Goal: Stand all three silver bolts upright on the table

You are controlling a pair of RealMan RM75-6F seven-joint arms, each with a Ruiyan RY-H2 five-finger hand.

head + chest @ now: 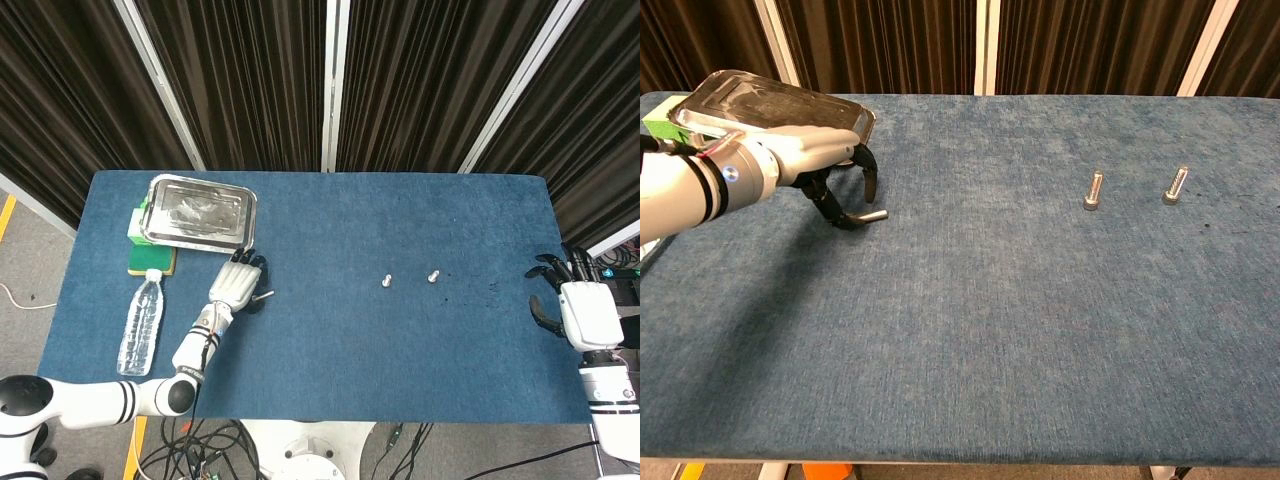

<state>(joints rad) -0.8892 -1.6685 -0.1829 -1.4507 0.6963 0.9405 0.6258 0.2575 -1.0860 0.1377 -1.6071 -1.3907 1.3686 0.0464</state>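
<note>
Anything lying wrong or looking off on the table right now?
One silver bolt lies flat on the blue table, under the left hand, whose fingers curl over it. The other two silver bolts stand upright. The silver metal tray sits tilted on a green block.

I see a table [330,340] covered in blue cloth. Upper left: a metal tray [200,212] resting partly on a green-and-yellow block [140,240]. Below it, a clear bottle [140,322] lying flat. Left of centre, one bolt [264,294] lying down. Right of centre, two bolts [386,281] [433,274] standing upright.
</note>
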